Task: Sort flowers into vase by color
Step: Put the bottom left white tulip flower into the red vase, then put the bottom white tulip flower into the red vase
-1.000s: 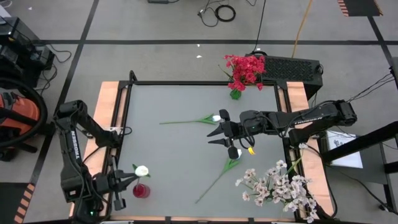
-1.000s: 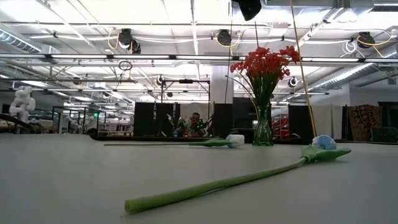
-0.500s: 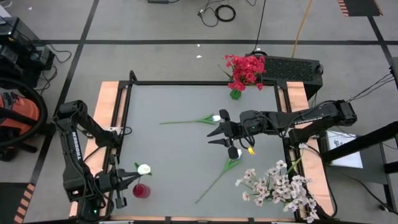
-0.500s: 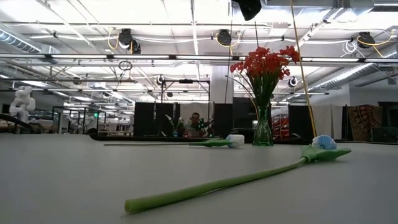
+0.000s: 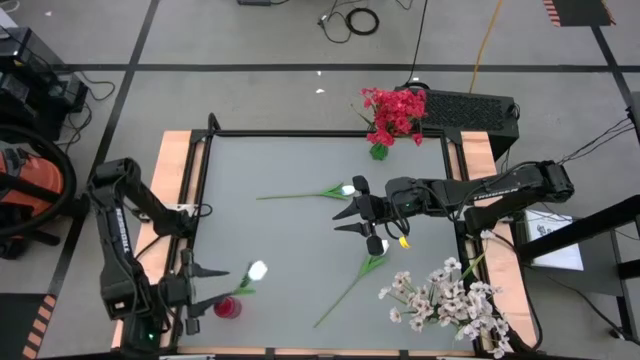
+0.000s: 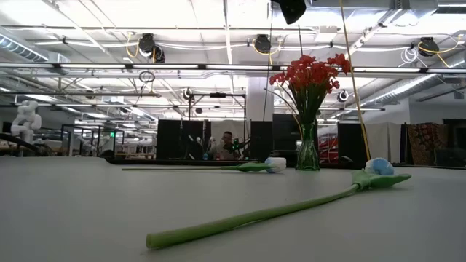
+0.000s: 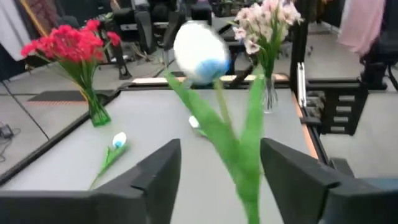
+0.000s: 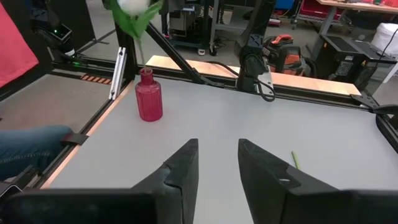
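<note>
A white tulip (image 5: 257, 270) stands with its stem's lower end in the neck of a small red vase (image 5: 227, 307) at the near left, and it leans toward the table's right. My left gripper (image 5: 220, 284) is open, one finger on each side of the blurred green stem (image 7: 239, 155) and clear of it. My right gripper (image 5: 343, 220) hovers open and empty over the table's middle. From there it looks at the red vase (image 8: 149, 96) and the tulip's bud (image 8: 134, 7). Two more tulips (image 5: 340, 190) (image 5: 372, 262) lie flat on the table.
Red flowers (image 5: 395, 112) stand in a green glass vase (image 6: 307, 151) at the far edge. Pale pink-white sprays (image 5: 448, 297) fill a vase at the near right. The lying tulips' long stems (image 6: 255, 215) cross the middle. The table's middle left is bare.
My left gripper has opened and let go of the white tulip. The bud has tipped toward the table's right, while the stem's lower end has stayed in the red vase. My right arm has kept still.
</note>
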